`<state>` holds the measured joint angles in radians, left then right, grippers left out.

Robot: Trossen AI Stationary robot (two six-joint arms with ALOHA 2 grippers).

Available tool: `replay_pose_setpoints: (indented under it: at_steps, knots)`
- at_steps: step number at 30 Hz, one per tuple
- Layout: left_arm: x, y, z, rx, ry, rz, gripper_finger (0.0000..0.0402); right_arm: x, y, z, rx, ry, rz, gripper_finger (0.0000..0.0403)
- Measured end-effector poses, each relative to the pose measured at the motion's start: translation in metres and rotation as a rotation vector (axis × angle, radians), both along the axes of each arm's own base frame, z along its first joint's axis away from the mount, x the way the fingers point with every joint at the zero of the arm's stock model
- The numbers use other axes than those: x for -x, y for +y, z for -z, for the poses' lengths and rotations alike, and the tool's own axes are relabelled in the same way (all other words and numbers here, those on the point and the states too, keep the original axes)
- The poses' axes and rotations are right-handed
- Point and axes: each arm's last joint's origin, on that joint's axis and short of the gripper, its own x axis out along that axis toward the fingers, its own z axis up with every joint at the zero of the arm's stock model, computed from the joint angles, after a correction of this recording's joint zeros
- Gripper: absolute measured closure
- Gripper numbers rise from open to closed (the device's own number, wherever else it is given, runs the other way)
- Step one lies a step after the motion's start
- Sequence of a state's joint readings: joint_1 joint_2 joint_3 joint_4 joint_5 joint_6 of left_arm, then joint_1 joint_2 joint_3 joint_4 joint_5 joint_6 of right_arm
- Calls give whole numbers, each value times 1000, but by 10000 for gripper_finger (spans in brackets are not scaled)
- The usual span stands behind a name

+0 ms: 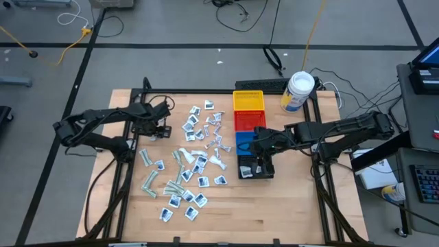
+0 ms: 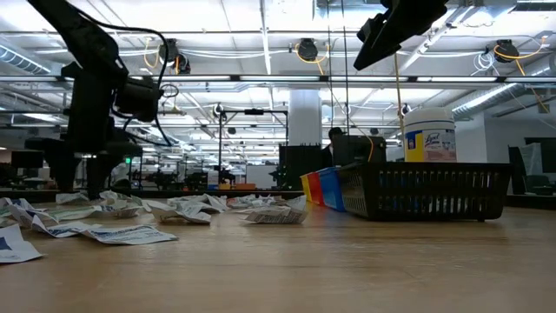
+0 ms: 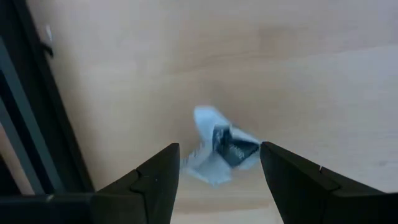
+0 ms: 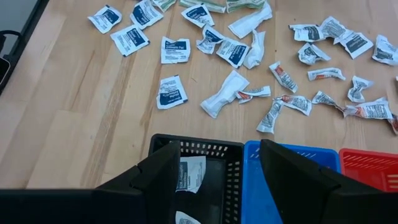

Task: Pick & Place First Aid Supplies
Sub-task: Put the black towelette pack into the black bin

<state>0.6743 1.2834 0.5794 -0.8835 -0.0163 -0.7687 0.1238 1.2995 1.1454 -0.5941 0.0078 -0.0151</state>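
Task barely started: most first aid packets [image 1: 194, 159] lie scattered mid-worktop, left of the bin row; only a couple of white packets [image 4: 190, 174] sit in the black bin [image 1: 252, 167]. Left pincer [image 3: 219, 177] is low near the worktop's [image 1: 274, 213] left edge, jaws open astride one crumpled packet [image 3: 221, 152], not gripping. Right pincer [image 4: 217, 186] hovers over the black bin, open and empty. Yellow bin [image 1: 248, 101], red bin [image 1: 245, 120] and blue bin [image 1: 244, 142] line up toward the far edge; wipes jar [image 1: 299, 90] at far right corner. Near edge has bare wood; room between pile and bins is tight.
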Motion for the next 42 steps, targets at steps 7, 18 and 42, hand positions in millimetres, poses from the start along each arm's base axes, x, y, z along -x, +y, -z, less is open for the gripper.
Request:
replay_pose_setpoints:
  at_steps: [7,18,42]
  knots:
    - [-2,-4,3,-5,0,10,223,-2,-2,-2,50,-29,49,193]
    - [-8,-1,-5,21,-64,-3,382,-4,-2,-4,66,-60,32,218]
    - [-24,-14,-242,-798,-1178,466,397,7,-3,-45,14,-362,49,232]
